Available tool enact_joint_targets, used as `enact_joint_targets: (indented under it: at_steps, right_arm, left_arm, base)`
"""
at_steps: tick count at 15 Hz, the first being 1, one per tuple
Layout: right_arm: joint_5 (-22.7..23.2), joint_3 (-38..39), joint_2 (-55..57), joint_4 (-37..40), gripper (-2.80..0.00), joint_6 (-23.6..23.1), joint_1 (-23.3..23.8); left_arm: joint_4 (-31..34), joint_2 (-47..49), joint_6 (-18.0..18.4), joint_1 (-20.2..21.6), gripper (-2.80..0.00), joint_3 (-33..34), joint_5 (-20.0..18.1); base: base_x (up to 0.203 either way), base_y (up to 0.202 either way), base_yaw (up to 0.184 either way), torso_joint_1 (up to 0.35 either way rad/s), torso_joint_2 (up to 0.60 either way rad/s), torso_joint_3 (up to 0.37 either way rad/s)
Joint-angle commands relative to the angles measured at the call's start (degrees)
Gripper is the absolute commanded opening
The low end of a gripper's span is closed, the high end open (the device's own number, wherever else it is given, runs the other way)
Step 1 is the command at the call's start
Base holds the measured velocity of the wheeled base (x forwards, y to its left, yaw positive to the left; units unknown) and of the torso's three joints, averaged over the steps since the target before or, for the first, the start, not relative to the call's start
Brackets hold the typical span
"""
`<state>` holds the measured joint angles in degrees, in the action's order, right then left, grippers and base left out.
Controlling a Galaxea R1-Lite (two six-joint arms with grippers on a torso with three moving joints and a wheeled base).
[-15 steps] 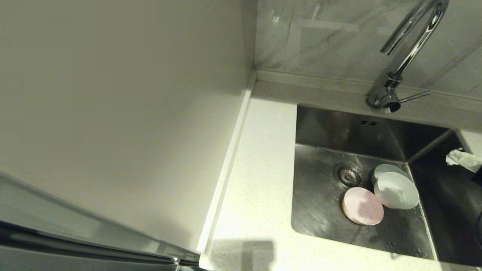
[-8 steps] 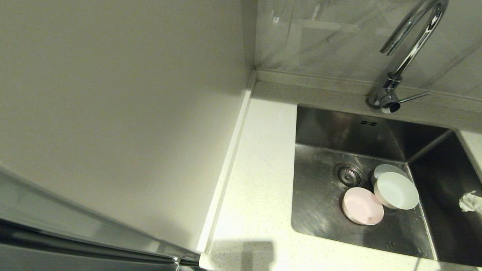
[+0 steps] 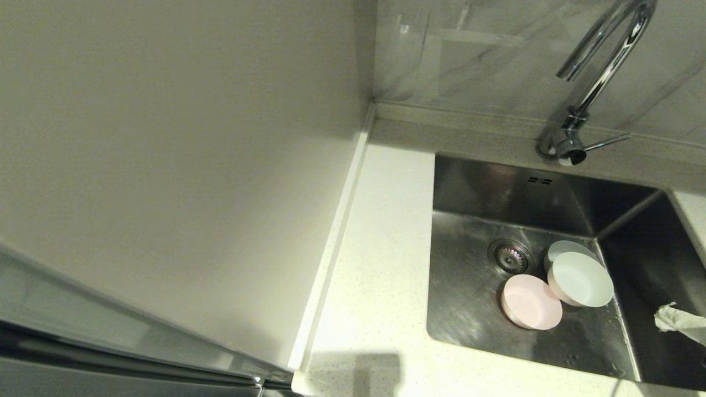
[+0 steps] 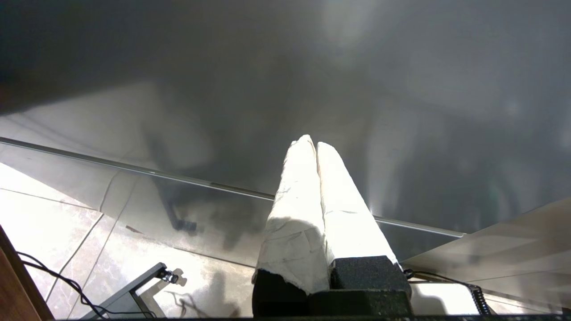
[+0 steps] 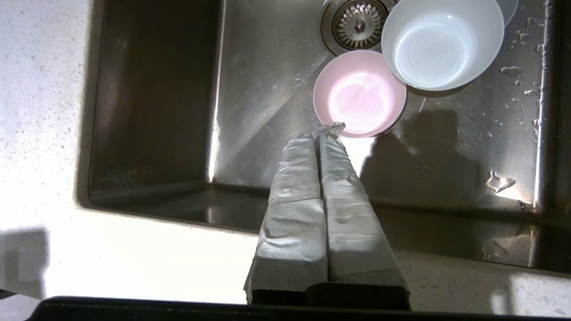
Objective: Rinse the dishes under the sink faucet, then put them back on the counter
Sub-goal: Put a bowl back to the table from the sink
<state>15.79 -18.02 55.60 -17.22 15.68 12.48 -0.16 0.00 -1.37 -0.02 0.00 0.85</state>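
Left tool [image 4: 315,145]: two long tapered fingers [image 4: 296,214], each wrapped in white, slightly creased paper-like covering, pressed flat together along a thin dark seam. Rounded at the tips, broader toward the root. Below the wrapping, a black, grainy, blocky mount, wrapping torn ragged along its lower edge on one side. Right tool [image 5: 319,136]: same pair of white-wrapped fingers [image 5: 296,209], covering more crumpled and ridged, a small loose tuft of wrap sticking out at the tip. Seam closed here too. Black base beneath, a dark straight bar across the bottom. From the head view, only a crinkled white tip [image 3: 675,318] at the right edge.
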Motion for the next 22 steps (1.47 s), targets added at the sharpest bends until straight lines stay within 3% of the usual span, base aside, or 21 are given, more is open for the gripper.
enact_joint_targets:
  at_steps: [1,6,17,22]
  right_arm:
    - [0.12,0.0,1.4,-0.09,-2.8,0.08,0.0]
    - [0.3,3.08,3.0,-4.29,-2.8,0.14,0.0]
    - [-0.16,0.97,4.58,-4.58,-2.8,0.48,0.0]
    - [-0.11,-0.61,12.49,-4.71,-2.8,-6.1,0.03]
  left_arm:
    - [-0.02,-0.18,0.0,-0.04,-2.8,0.0,0.03]
    - [-0.02,-0.18,-0.03,-0.05,-2.8,0.0,0.03]
    - [-0.02,-0.26,-0.04,-0.05,-2.8,0.0,0.03]
    - [-0.02,-0.18,-0.04,0.02,-2.8,0.0,0.03]
  base:
    - [0.0,0.0,0.0,0.0,0.0,0.0]
    - [0.0,0.0,0.0,0.0,0.0,0.0]
    - [0.0,0.0,0.0,0.0,0.0,0.0]
    - [0.0,0.0,0.0,0.0,0.0,0.0]
